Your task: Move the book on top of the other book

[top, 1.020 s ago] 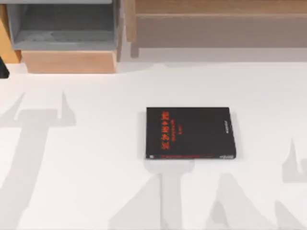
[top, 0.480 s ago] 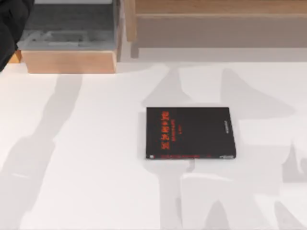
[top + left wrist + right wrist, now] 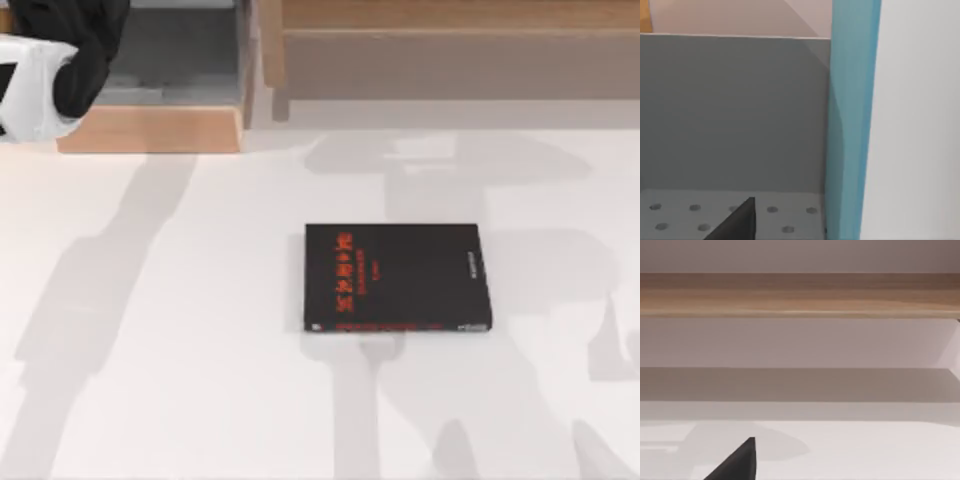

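**Entry: reach for the teal book in the grey bin**

- Item 1: thin rectangular black book with red lettering [image 3: 397, 277], lying flat at mid-desk on the white desk [image 3: 200, 380]. The destination; nothing rests on it.
- Item 2: flat teal-blue book with a broad white band [image 3: 852, 120], seen edge-on in the left wrist view, standing upright against the inner wall of the grey open-topped bin with a perforated floor [image 3: 730, 110]. In the top view that bin [image 3: 180, 55] sits at the desk's far left corner, beside a long wooden shelf unit [image 3: 450, 50].
- Item 3: left arm [image 3: 60, 60], black and white, above the bin. Whether its fingers are open or closed, I cannot tell.
- Item 4: right arm, facing the wooden shelf (parked, by my judgement).

Handling note: the book is still to be grasped. Straddle the upright cover squarely, grip well down its edge, lift straight clear of the bin wall, then lay it flat and aligned on the black book.
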Robot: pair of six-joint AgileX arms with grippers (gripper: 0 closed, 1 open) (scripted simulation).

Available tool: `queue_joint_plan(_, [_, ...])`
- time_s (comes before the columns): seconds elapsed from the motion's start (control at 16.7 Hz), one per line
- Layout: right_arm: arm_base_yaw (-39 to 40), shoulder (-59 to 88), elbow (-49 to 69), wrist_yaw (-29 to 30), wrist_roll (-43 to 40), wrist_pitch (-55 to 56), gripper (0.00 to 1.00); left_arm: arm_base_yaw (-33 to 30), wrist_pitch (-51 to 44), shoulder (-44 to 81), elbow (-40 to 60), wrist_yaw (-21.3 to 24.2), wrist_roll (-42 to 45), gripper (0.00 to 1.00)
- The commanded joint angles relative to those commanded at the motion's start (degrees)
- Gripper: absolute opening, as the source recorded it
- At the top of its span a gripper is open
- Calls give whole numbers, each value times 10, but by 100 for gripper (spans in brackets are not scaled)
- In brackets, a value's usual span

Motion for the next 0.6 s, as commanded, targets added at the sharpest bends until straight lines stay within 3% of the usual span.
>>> queue_joint_plan(0.6, [0,0,0,0,0,0,100,5,-14,33,46,6,0,100])
